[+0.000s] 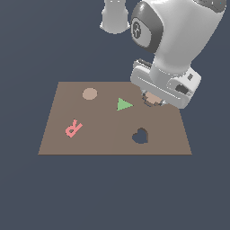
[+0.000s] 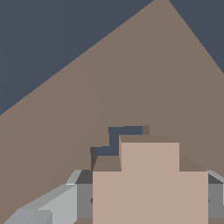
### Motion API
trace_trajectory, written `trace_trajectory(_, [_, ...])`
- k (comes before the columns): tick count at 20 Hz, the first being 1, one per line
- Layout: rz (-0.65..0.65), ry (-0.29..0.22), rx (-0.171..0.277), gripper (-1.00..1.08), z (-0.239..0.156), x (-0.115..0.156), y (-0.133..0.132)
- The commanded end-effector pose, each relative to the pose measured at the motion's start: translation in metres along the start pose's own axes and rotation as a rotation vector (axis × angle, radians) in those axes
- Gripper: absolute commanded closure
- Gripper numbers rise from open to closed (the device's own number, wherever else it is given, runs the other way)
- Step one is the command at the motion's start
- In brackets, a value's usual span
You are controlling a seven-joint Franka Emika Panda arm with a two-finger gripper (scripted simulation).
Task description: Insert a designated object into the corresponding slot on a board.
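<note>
Exterior view: we look down at the whole board (image 1: 112, 134), mid-distance. Wrist view: close above board (image 2: 87, 96); shared: board surface.

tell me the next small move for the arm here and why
Probably a slight lowering with a small alignment nudge. The end effector holds the light-tan cross-shaped piece right over the flat brown board, and the wrist view shows the dark cross-shaped cutout partly uncovered beside it, so the piece looks not yet seated.

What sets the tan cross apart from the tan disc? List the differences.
The tan cross has stepped, square-cornered arms; the tan disc is round. The cross is held in the pincer beside its cutout; the disc lies flat in the board, untouched. The cross is partly hidden by the arm; the disc shows fully. Both share one light tan colour.
</note>
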State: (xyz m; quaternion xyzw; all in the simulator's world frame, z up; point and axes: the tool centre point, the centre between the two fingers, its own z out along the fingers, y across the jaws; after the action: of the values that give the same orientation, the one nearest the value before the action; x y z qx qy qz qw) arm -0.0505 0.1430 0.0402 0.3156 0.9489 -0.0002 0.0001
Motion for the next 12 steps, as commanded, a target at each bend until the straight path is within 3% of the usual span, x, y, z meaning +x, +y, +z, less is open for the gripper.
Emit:
trace_trajectory(1, [-0.028, -0.001, 0.000, 1.08, -0.0004, 0.0028, -0.0028])
trace_trajectory(12, [-0.043, 0.000, 0.000, 1.08, 0.0080, 0.0040, -0.0054])
